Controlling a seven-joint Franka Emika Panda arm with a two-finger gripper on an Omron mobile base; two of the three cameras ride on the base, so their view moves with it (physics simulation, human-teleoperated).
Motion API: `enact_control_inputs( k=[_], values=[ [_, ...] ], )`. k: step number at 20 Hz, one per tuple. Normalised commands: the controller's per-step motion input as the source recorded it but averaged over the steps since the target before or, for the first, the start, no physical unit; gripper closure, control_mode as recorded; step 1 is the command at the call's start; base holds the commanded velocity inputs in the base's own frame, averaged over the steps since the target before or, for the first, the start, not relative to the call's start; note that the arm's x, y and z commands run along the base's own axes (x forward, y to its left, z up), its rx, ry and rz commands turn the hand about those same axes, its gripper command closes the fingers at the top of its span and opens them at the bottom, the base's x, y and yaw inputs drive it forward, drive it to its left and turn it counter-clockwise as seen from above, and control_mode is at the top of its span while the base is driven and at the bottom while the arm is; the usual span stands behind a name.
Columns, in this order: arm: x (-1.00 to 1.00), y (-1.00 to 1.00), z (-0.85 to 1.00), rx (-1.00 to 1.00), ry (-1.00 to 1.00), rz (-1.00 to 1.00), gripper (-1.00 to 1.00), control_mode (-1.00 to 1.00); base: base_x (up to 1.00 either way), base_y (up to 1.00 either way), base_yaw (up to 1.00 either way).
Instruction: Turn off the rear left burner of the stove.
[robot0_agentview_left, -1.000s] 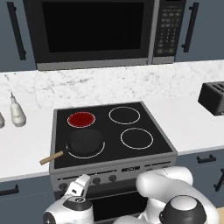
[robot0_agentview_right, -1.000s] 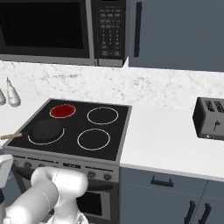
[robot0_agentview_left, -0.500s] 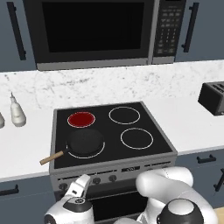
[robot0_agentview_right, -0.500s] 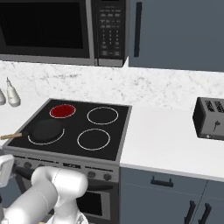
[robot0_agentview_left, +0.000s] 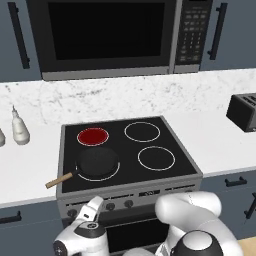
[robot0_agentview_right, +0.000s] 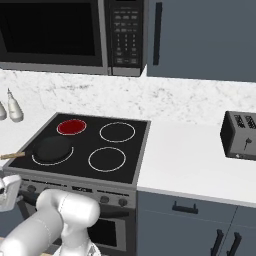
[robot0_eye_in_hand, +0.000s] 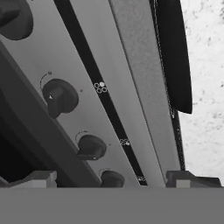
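The stove (robot0_agentview_left: 187, 165) has a black glass top, and its rear left burner (robot0_agentview_left: 93, 135) (robot0_agentview_right: 71, 126) glows red. A dark pan (robot0_agentview_left: 97, 162) with a wooden handle sits on the front left burner. My gripper (robot0_agentview_left: 90, 209) (robot0_agentview_right: 9, 193) hangs low in front of the left end of the steel knob panel. In the hand view the gripper (robot0_eye_in_hand: 114, 179) is open, its fingertips (robot0_eye_in_hand: 41, 178) wide apart with nothing between them. Four dark knobs run ahead of it: one cut off at the top left corner, a large one (robot0_eye_in_hand: 59, 97), a middle one (robot0_eye_in_hand: 91, 147) and the nearest (robot0_eye_in_hand: 111, 178) just above the gap. The fingers touch no knob.
A black microwave (robot0_agentview_left: 110, 35) hangs above the stove. A toaster (robot0_agentview_left: 244, 111) (robot0_agentview_right: 241, 135) stands on the white counter to the right. A pale bottle (robot0_agentview_left: 20, 131) stands on the counter to the left. The pan's handle (robot0_agentview_left: 59, 180) sticks out over the stove's front left edge.
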Motion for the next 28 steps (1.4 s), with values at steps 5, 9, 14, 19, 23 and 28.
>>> enact_control_inputs(
  k=[5,9,14,19,23,28],
  values=[
    [0.17,0.08,-0.30,0.00,0.00,0.01,-1.00,-1.00,0.00,0.00,0.00],
    [0.22,0.14,-0.27,0.00,0.00,0.00,-1.00,-1.00,0.00,0.00,0.00],
    [0.27,0.20,-0.13,0.00,0.00,0.00,-1.00,-1.00,0.00,0.00,0.00],
    [0.15,0.27,-0.16,0.00,0.00,0.00,-1.00,-1.00,0.00,0.00,0.00],
    [0.05,0.05,-0.19,0.00,0.00,0.01,-1.00,-1.00,0.00,0.00,0.00],
    [0.01,0.00,-0.20,0.00,-0.01,0.01,-1.00,-1.00,0.00,0.00,0.00]
  ],
)
